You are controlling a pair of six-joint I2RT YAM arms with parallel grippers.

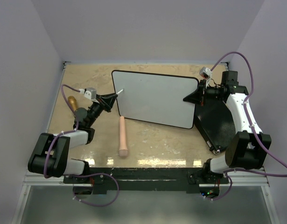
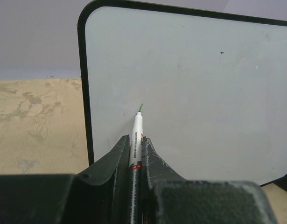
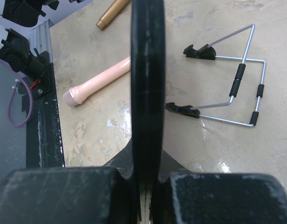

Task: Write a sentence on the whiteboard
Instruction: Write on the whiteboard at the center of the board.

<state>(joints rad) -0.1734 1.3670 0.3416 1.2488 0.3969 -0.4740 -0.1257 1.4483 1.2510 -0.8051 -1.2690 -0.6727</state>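
The desk (image 1: 152, 140) in front of you is a beige marbled slab. On it, the whiteboard (image 1: 155, 99) sits in the middle toward the far side, raised up off the surface rather than lying flat. To its right, under your right arm, lies a flat black case (image 1: 218, 121).

Your right fingers (image 1: 198, 94) are clamped tight on the board's right edge, and the wrist view shows the black rim pinched between them. Your left fingers (image 1: 111, 98) are closed on a white marker (image 2: 136, 135). Its thin green tip is at the board's face, close to the left rim.

A pink cylinder (image 1: 122, 136) lies on the desk just in front of the board's left half. A wire stand (image 3: 234, 84) with black feet rests behind the board in your right wrist view. A small gold-brown piece (image 1: 72, 101) lies by the left arm.
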